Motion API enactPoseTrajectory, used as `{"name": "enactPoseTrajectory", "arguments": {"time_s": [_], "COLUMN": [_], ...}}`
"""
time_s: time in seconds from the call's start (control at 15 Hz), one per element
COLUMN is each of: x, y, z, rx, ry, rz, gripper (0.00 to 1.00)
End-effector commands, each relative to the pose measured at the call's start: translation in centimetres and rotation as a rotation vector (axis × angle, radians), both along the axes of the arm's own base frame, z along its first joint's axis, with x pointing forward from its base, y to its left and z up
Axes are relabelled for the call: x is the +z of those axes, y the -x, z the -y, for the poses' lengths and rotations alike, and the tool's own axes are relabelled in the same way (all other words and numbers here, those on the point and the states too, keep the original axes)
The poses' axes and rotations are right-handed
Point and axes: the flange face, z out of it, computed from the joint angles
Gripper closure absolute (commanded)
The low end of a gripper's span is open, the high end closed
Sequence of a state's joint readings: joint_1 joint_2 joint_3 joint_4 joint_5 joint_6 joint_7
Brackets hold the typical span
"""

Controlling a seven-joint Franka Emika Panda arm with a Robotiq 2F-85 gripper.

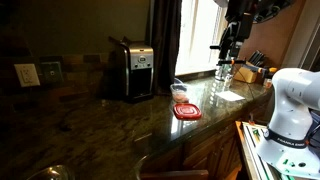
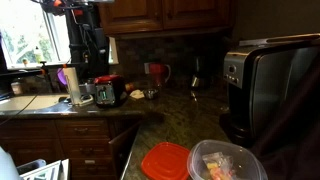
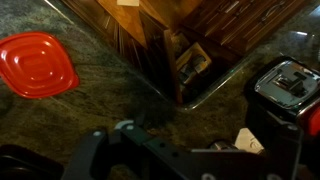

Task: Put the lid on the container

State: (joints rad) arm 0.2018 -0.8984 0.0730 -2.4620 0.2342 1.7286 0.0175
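The red lid (image 1: pixel 187 112) lies flat on the dark granite counter near its front edge; it also shows in an exterior view (image 2: pixel 165 160) and at the upper left of the wrist view (image 3: pixel 35 65). The clear container (image 1: pixel 180 92) sits just beside the lid, with something inside it (image 2: pixel 226 162); it is out of the wrist view. My gripper (image 1: pixel 228 50) hangs high over the far end of the counter, well away from both and above some bottles. Its dark body fills the bottom of the wrist view (image 3: pixel 150 155). Its jaws are too dark to read.
A big silver-and-black toaster (image 1: pixel 135 68) stands behind the container. Glass bottles (image 1: pixel 224 72) and a knife block (image 1: pixel 252 68) stand under the gripper. A small red appliance (image 2: pixel 108 92) and a sink (image 2: pixel 30 102) are nearby. An open drawer (image 3: pixel 190 60) lies below the counter edge.
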Motion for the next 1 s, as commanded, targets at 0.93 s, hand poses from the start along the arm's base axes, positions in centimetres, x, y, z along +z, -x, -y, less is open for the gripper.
{"name": "enactPoseTrajectory", "arguments": {"time_s": [0.93], "x": [0.11], "y": [-0.02], "z": [0.01], "rx": [0.000], "ry": [0.000], "rz": [-0.001], "gripper": [0.00]}}
